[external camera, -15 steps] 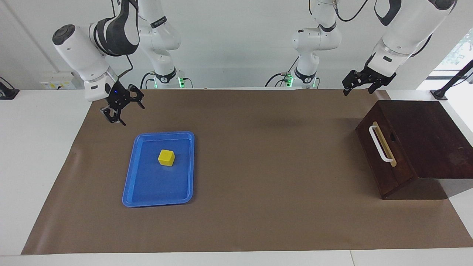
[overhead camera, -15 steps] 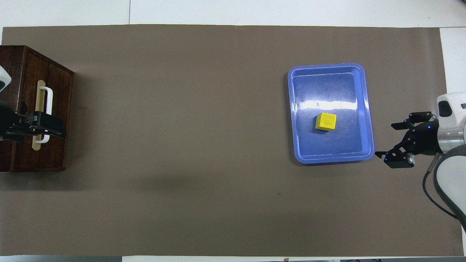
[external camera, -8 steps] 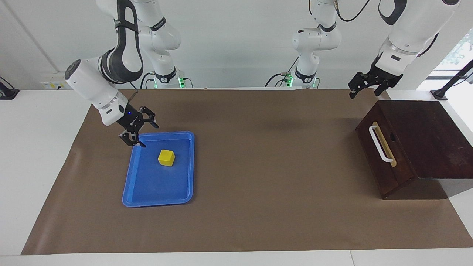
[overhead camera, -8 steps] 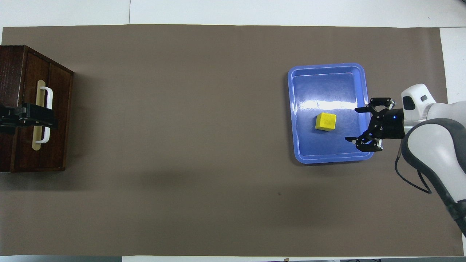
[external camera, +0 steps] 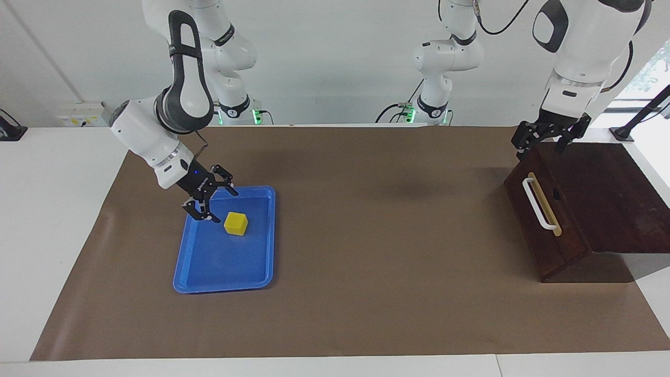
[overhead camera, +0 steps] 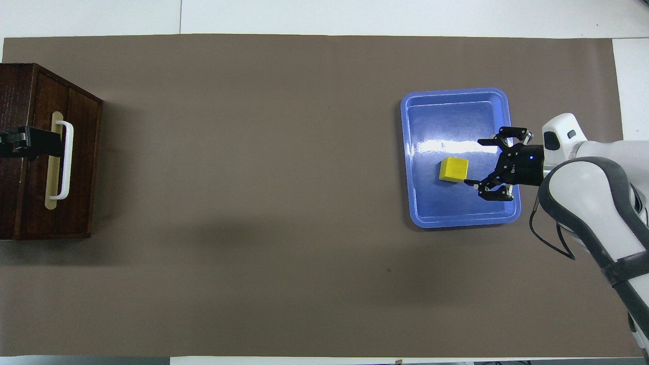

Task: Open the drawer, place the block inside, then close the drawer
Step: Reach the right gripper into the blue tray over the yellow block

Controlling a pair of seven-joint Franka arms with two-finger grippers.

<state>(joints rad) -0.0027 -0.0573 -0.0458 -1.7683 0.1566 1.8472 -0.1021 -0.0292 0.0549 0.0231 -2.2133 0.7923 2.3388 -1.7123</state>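
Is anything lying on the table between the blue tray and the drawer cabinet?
Nothing: in both views only bare brown mat separates the blue tray from the drawer. The block sits in the tray.

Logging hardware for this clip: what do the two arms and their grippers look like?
Both arms have glossy white rounded shells with dark grey or black joint sections and black bands near the bases, where green lights glow. Thin black cables run along them. The right gripper is a black skeletal linkage with slim jaws and a small blue light on its body; the left gripper is black too.
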